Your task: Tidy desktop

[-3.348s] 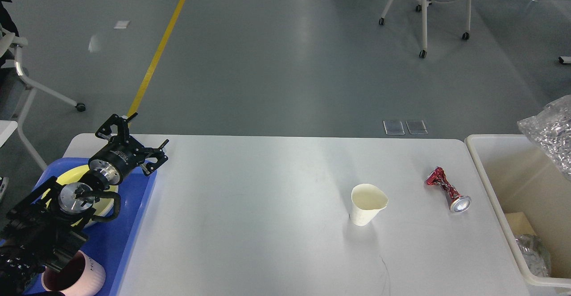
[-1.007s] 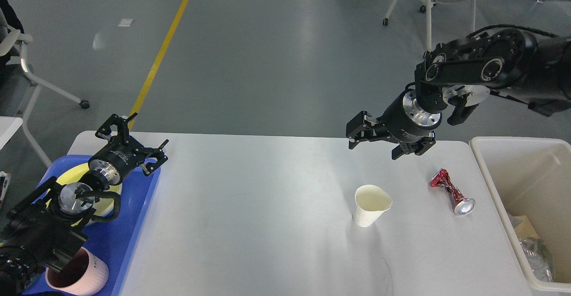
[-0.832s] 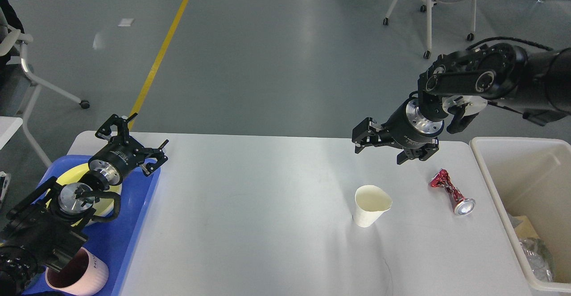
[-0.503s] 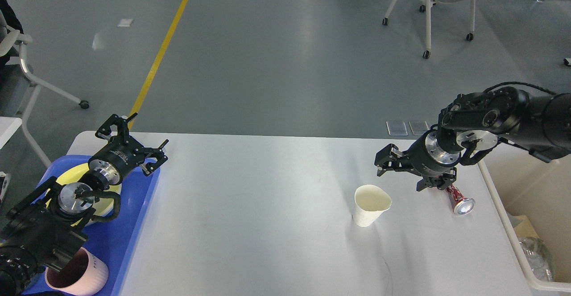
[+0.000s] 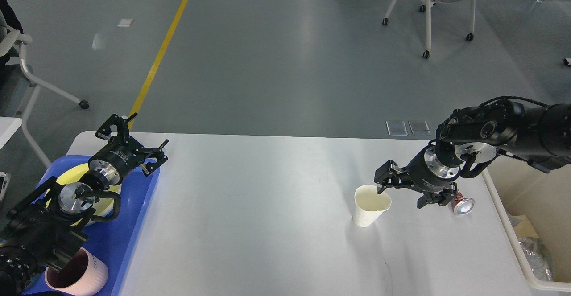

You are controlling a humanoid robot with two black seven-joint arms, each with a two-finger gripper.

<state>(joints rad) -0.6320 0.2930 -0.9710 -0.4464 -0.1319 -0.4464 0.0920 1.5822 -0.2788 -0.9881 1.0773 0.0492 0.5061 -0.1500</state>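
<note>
– White matte desktop filling the lower half of the head view, between blue tray at left and cream-white bin at right; paper cup upright, right of centre; crushed red can lying near it on the bin side. Step in hand?
– Probably a pick of cup or can by the right gripper; cannot tell which. Spread wide and well above the desktop between the two, one fingertip at the cup's rim on the bin side, the other just beside the can and partly hiding it.
– And the left gripper?
– Spread too, empty, hovering above the tray's far corner, beyond a yellow bowl; pink mug standing at the tray's near end. No part in this step, by the look of it.
– Advice for a clean pick?
– For the cup: straddle the wall just below the rim and close gently, given thin paper likely to buckle and a rim seemingly dented; lift straight up before swinging toward the bin. For the can: centre on the pinched waist and keep the outer finger clear of the cup to avoid tipping it. Either way, release only once well inside the bin's wall
</note>
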